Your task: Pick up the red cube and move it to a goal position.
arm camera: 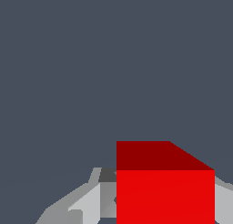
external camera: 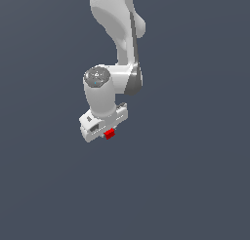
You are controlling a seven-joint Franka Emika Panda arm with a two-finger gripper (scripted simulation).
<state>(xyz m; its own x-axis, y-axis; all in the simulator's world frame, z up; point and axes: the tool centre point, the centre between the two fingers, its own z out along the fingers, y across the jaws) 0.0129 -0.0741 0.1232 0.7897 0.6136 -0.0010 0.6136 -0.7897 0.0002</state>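
The red cube (external camera: pixel 109 133) is a tiny bright red block sitting right under the white gripper (external camera: pixel 108 131) in the exterior view. In the wrist view the red cube (arm camera: pixel 164 191) fills the space between the two grey fingers (arm camera: pixel 88 204), which press against its sides. The gripper is shut on the cube. The fingertips are mostly hidden behind the cube and the hand. No goal marker shows in either view.
The white arm (external camera: pixel 119 34) comes down from the top of the exterior view to the wrist (external camera: pixel 100 90). Around it there is only a plain dark grey-blue surface (external camera: pixel 195 185).
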